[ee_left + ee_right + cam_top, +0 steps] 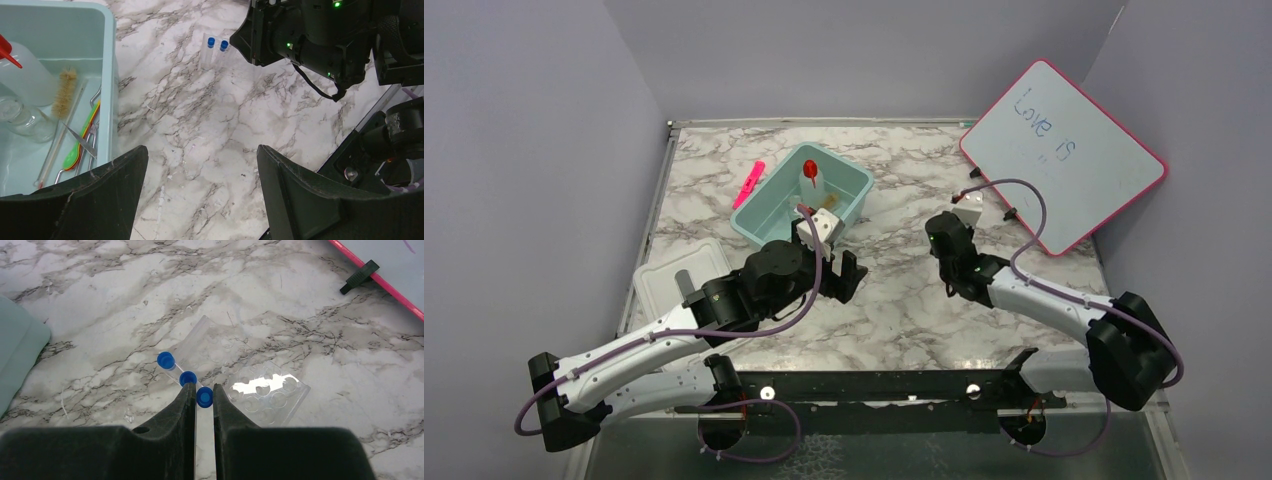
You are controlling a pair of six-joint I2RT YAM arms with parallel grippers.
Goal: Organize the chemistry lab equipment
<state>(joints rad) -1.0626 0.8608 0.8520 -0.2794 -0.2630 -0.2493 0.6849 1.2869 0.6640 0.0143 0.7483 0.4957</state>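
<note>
Right fingers [181, 407] pinched narrow on a blue-capped tube [204, 397] in the clear rack [272, 390], left fingers [300, 190] wide; I reckon it's light, slick and breakable, so I'd hold just under the cap.

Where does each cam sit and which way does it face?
Top: above, behind the bases, looking down on table, bin, whiteboard; left arm, right arm show.
Left wrist: looks down at bin and tubes; open left fingers frame it.
Right wrist: looks down at tubes, rack; right fingers pinch one tube.
Shared: both wrists see the tubes.
</note>
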